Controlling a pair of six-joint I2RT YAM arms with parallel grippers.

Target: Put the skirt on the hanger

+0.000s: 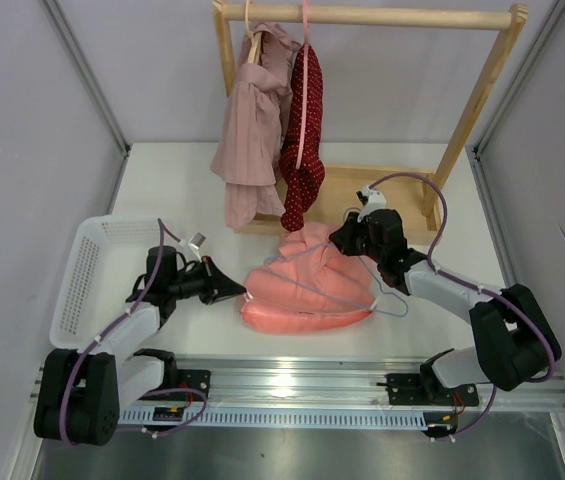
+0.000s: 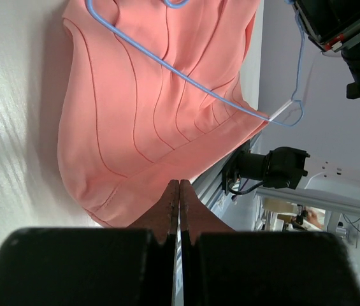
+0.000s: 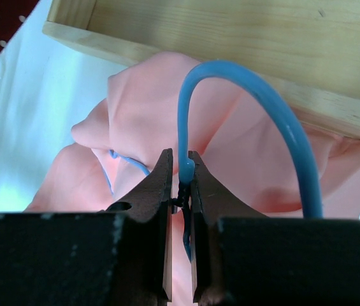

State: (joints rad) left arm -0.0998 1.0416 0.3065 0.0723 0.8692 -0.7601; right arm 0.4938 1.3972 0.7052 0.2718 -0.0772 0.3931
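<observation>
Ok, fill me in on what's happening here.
The right gripper is pinching the hook of the blue hanger, whose frame lies across the pink skirt heaped on the table. The left gripper is shut at the skirt's edge; whether it grips cloth is unclear. The skirt isn't on the hanger yet.

Overhead view looks down; both close wrist views share skirt [image 1: 302, 295].

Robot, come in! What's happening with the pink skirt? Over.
Right gripper shut on hanger hook. Left gripper shut, tips at skirt edge. Skirt heaped on table, hanger lying across it. Wooden rack base close behind.
</observation>
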